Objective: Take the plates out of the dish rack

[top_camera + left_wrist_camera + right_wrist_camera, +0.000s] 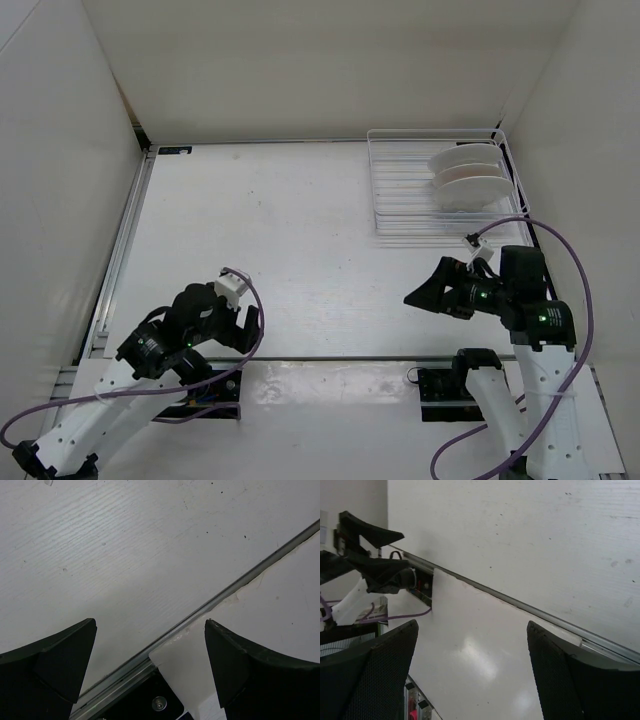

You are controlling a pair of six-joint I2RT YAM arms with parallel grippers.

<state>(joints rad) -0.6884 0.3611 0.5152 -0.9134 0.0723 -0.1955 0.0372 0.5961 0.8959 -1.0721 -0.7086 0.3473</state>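
Standing on edge in the dish rack point(400, 190), are the plates seen?

Yes. Three plates are held among the prongs at the rack's right end, one just behind another. Only white surfaces are shown from above, so it cannot be told which plate is the patterned one.

Is any plate touched by a claw?

None is touched. The right gripper point(472, 625) is held off the rack's near side, apart from the wires. Its fingertips are pointed toward the rack's left and lie short of the near left corner.

How are its fingers set?

They are spread wide. Nothing is caught between them, and only bare table point(280, 220) and a metal strip point(520, 607) are seen through the gap.

And the other claw?

The left gripper point(150, 627) is found well apart from the rack, far off to its left and on its near side. Its fingers are also parted, with nothing gripped. The same metal strip is seen running slantwise beneath them.

Is anything else noted close to the rack?

A purple cable point(570, 260) is looped just off the rack's near right corner, above the right arm.
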